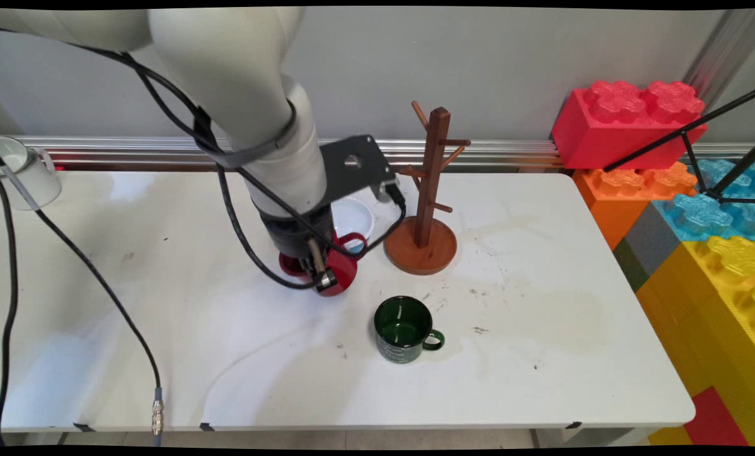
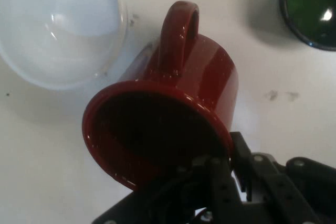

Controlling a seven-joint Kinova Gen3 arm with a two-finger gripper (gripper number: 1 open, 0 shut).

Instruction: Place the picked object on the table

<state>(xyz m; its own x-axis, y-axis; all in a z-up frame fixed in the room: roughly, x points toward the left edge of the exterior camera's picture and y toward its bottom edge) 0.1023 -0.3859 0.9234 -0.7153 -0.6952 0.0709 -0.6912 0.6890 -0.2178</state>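
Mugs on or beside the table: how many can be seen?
3. A red mug is held tilted in the hand, a green mug stands near the front edge, and a white mug is at the far left.

White table (image 1: 542, 354) bears green mug (image 1: 405, 330), wooden mug tree (image 1: 425, 218), white bowl (image 1: 353, 217).

Red mug (image 1: 342, 269) (image 2: 178, 108): glossy, seen tilted with the mouth toward the hand camera and the handle on the far upper side, its rim clamped by the gripper (image 1: 319, 273) (image 2: 223, 163). It is located mid-table, just in front of a white bowl (image 1: 352, 216) (image 2: 58, 27), left of a wooden mug tree (image 1: 425, 209). Green mug (image 1: 405, 329) (image 2: 310, 6) is seen upright nearer the front edge, handle to the right.
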